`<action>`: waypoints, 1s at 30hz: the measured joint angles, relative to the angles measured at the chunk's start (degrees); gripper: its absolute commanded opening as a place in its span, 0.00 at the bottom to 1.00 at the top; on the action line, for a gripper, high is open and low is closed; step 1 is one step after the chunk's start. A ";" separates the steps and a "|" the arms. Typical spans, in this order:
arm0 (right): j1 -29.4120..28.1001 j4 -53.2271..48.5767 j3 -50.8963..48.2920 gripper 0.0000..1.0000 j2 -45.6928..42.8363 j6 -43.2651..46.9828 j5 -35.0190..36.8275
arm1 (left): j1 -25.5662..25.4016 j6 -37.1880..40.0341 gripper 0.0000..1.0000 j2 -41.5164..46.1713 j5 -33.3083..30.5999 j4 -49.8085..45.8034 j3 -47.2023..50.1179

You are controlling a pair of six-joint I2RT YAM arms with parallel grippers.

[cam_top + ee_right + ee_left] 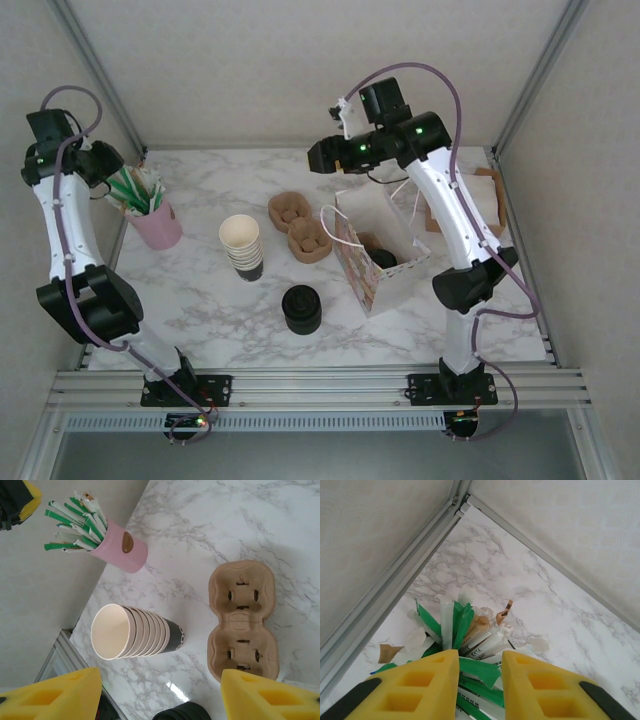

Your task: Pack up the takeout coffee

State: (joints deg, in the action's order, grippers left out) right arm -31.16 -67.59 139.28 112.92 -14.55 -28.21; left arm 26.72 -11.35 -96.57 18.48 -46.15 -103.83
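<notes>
Yellow fingers point(420, 685) of the left gripper point(480, 656) flank green-and-white wrapped straws point(470, 632) above the marble table point(560, 620).

Bare marble table point(200, 300) open at near left and along the far wall. Centre obstructed: cup stack point(241, 247), lid stack point(301, 308), cardboard carriers point(308, 240) and paper bag point(360, 268) stand close together. Wrapped straws point(465, 630) crowd the left gripper point(480, 656) in the far-left corner.
</notes>
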 measured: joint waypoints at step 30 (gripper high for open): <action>0.00 -1.25 0.57 0.64 0.13 0.04 -0.09 | -3.02 2.36 0.16 -4.37 -4.83 -1.05 -1.60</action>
State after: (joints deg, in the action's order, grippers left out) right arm -31.16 -68.84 139.85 113.06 -14.50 -28.29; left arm 23.70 -8.99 -100.95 13.65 -47.20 -105.43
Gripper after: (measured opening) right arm 0.643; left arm 0.166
